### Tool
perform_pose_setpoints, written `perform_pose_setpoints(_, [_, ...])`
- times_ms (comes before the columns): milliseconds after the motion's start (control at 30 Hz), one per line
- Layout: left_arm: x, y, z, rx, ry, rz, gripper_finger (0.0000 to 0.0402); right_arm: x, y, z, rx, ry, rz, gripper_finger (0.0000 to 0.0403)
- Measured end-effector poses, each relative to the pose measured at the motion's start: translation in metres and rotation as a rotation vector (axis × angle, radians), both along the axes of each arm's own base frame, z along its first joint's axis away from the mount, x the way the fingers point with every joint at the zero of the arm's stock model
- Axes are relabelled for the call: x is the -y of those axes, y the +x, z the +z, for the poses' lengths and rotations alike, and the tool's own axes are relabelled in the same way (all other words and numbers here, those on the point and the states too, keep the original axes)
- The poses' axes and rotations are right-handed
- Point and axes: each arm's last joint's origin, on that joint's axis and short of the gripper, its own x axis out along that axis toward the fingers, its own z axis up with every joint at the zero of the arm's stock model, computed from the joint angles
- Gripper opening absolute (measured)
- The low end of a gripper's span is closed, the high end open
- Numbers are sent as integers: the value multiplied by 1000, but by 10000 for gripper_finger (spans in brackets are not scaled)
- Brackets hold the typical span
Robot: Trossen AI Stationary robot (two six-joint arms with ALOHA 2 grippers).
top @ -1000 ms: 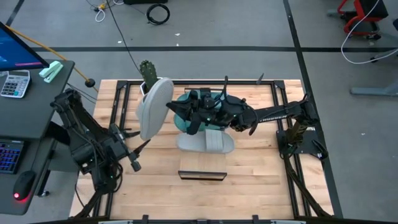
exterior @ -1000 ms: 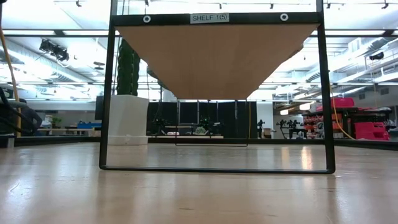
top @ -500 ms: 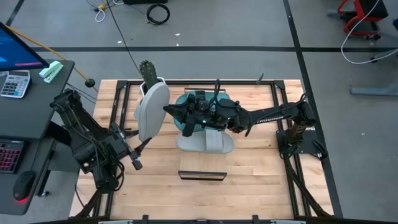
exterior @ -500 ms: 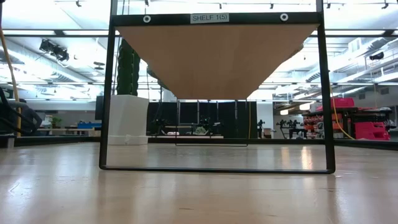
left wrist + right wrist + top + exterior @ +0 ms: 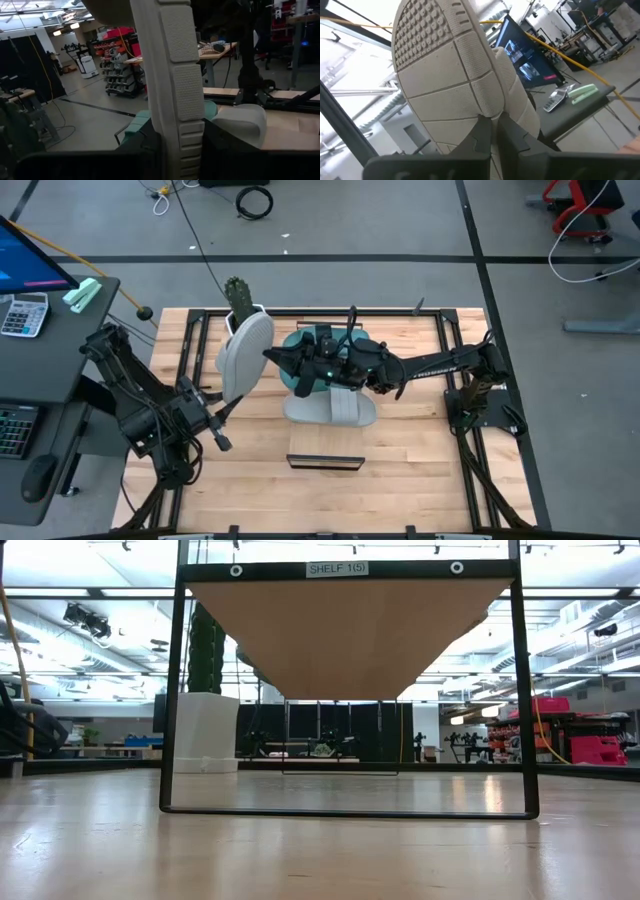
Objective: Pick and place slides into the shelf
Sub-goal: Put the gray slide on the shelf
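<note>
A light grey slide [image 5: 245, 352] hangs in the air on edge over the table's far left, between my two grippers. My left gripper [image 5: 222, 415] is shut on its near end and my right gripper [image 5: 272, 358] on its right side. On the shelf [image 5: 325, 452] lie two teal slides [image 5: 318, 340], soles down, and nearer, a second grey slide [image 5: 330, 408]. In the low view only the shelf's underside [image 5: 350, 630] shows. My left gripper pinches the slide's near end [image 5: 177, 125] between its two fingers [image 5: 150, 147], one on each face. The fingers come level from the table's near left. The slide stands up out of the grip, clear of table and shelf. My right gripper pinches the slide's side edge [image 5: 492, 114], where the strap meets the treaded sole, between its two shut fingers [image 5: 481, 131]. The fingers reach in from the table's right, slanting a little upward. The sole's tread faces this arm.
A potted cactus [image 5: 237, 292] stands at the far left, just behind the held slide; its white pot [image 5: 205, 730] shows in the low view. The shelf's black frame [image 5: 175, 690] rises from the table. A desk with a calculator [image 5: 22, 313] lies left of the table.
The held grey slide has turned a little more on edge, and its far end has shifted slightly toward the table's left. My right gripper has followed it that way and stayed shut on it.
</note>
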Motion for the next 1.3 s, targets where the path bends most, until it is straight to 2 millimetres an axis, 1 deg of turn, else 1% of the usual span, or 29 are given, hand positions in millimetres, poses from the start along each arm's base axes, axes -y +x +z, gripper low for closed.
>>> perform_pose_setpoints(67, [0,0,0,2,-2,0,74,0,0,0,4,24,10,13])
perform_pose_setpoints(133, [0,0,0,5,-5,0,74,0,0,0,6,36,17,24])
perform_pose_setpoints(233, [0,0,0,4,1,2,74,-2,-1,2,21,38,32,56])
perform_pose_setpoints(400, [1,-1,1,0,18,1,74,-4,-8,10,24,18,66,108])
perform_pose_setpoints(567, [2,-2,1,-12,25,-11,73,-3,-23,26,8,-5,67,144])
perform_pose_setpoints(700, [2,-2,0,-21,19,-17,73,-1,-41,38,-71,-44,53,168])
perform_pose_setpoints(767, [3,-3,0,-21,18,-22,73,0,-54,45,-135,-61,52,180])
perform_pose_setpoints(833, [4,-4,0,-35,16,-41,73,0,-75,54,-218,-86,44,189])
perform_pose_setpoints(967, [7,-6,-2,-101,10,-93,73,-3,-126,75,-323,-93,-57,199])
perform_pose_setpoints(1133, [9,-4,-3,-188,13,-140,73,-9,-187,96,-362,-85,-162,200])
perform_pose_setpoints(1233, [8,1,-4,-254,6,-168,73,-13,-217,102,-387,-83,-197,199])
perform_pose_setpoints(1300, [7,5,-4,-289,12,-184,73,-14,-233,100,-426,-73,-203,197])
